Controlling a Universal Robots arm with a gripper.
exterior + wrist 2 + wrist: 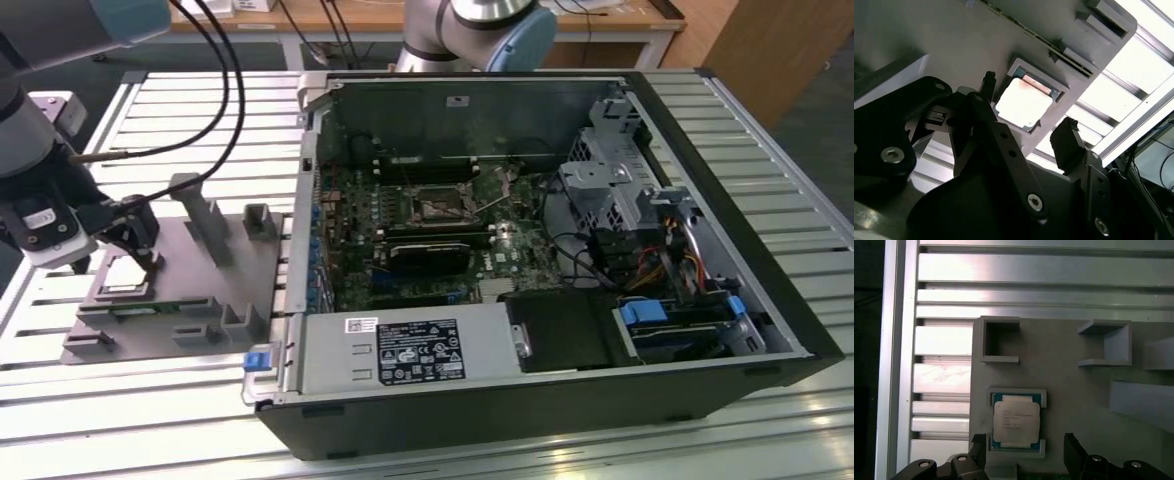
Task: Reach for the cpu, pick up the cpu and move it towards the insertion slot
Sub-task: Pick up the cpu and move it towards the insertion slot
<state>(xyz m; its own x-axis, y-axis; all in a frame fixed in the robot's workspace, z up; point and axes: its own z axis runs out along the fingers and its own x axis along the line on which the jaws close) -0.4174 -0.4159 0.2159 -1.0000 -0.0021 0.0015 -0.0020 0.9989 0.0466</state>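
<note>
Gripper (1025, 447) open, jaws spread either side of the cpu (1016, 419), cpu lying flat in a square recess of the grey fixture (1079, 405), fixture on slatted table (160, 420), slot (437, 203) well apart, inside the open case (534, 405).

Gripper (134, 250) low over grey fixture (200, 295), jaws spread, gap either side of cpu (1016, 421). Tall fixture posts (203, 215), then case wall (310, 200), stand between gripper and insertion slot (438, 205). Black cables (220, 60) loop overhead.
</note>
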